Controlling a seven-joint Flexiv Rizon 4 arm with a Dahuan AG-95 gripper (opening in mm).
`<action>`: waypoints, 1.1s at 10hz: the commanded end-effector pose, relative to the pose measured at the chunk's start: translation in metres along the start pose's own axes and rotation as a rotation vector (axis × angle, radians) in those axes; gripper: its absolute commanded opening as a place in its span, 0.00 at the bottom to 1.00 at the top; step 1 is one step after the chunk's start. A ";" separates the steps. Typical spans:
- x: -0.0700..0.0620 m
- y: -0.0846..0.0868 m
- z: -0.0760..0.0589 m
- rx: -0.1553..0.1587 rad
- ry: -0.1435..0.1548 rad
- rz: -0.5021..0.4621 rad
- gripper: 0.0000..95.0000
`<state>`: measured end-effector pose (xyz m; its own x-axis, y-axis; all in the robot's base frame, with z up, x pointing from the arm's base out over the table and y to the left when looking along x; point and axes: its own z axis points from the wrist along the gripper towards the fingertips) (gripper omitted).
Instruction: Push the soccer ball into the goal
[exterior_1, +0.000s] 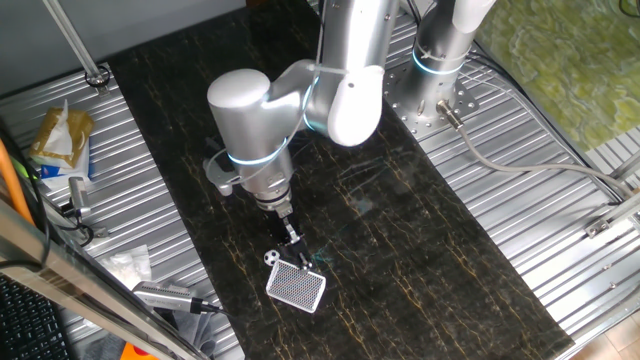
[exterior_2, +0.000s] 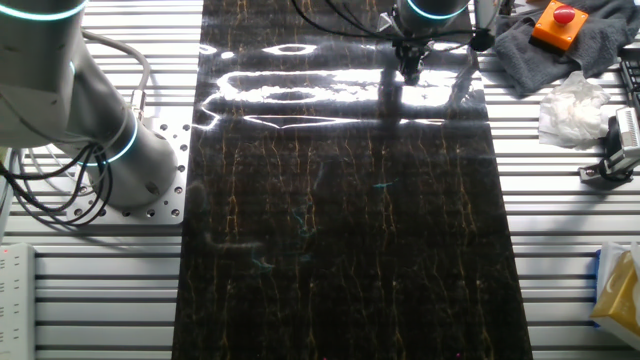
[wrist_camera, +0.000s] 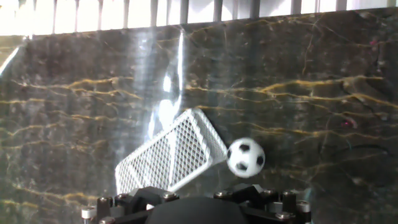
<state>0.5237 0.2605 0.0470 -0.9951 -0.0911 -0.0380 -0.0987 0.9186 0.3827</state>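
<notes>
1. In the hand view, the goal (wrist_camera: 171, 155) lies left of centre on the dark marble table (wrist_camera: 311, 74), tilted, its long axis running lower-left to upper-right.
2. The soccer ball (wrist_camera: 245, 157) sits just beside the goal's right end, possibly touching its rim.
3. The gripper (exterior_1: 293, 243) hovers close above both; its jaws are parted.
4. Judging by this, the ball must travel left.

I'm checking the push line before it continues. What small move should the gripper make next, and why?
Probably a short move rightward in the hand view, to over the soccer ball, so as to push it toward the goal. The ball sits just beside the goal's right corner, not yet in the netting, with the gripper close by.
</notes>
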 end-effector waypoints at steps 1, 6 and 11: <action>-0.005 -0.001 0.001 0.004 -0.009 -0.016 0.80; -0.029 -0.008 -0.020 0.052 0.008 -0.097 0.80; -0.053 -0.011 -0.023 0.053 -0.007 -0.132 1.00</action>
<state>0.5786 0.2458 0.0654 -0.9732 -0.2111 -0.0911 -0.2294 0.9187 0.3217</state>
